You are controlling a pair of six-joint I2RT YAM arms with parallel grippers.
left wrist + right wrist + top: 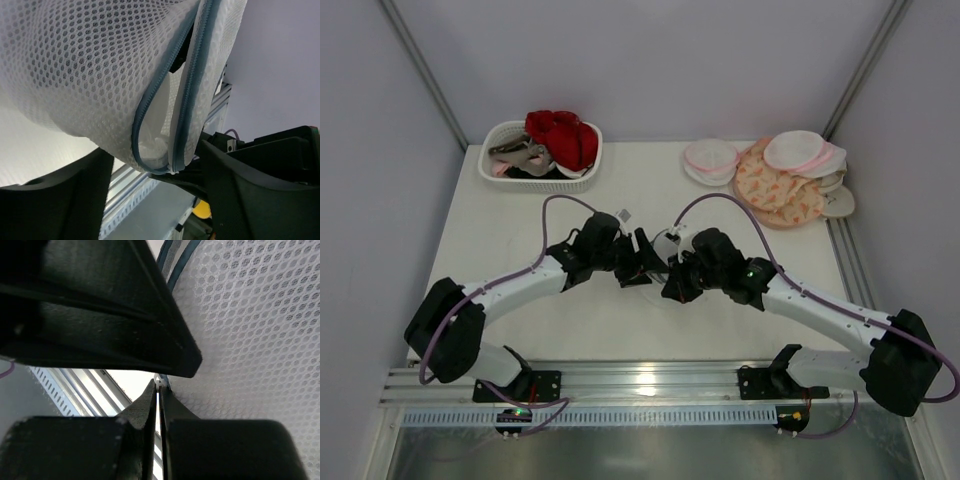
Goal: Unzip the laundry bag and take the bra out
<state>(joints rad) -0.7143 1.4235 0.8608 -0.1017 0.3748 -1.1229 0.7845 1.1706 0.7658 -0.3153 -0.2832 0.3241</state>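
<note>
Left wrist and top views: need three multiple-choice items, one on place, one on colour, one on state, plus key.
1. In the top view, where is the white basket with the red garment?
A. back left of the table
B. back right
C. between the arm bases

2. In the left wrist view, what colour is the zipper of the laundry bag?
A. pink
B. grey-blue
C. red

3. That zipper is:
A. shut all along
B. partly open
C. torn off

Key: 1 A, the basket sits at the far left corner. 2 B, its tape shows grey-blue against white mesh. 3 B, its two sides part and leave a gap.
</note>
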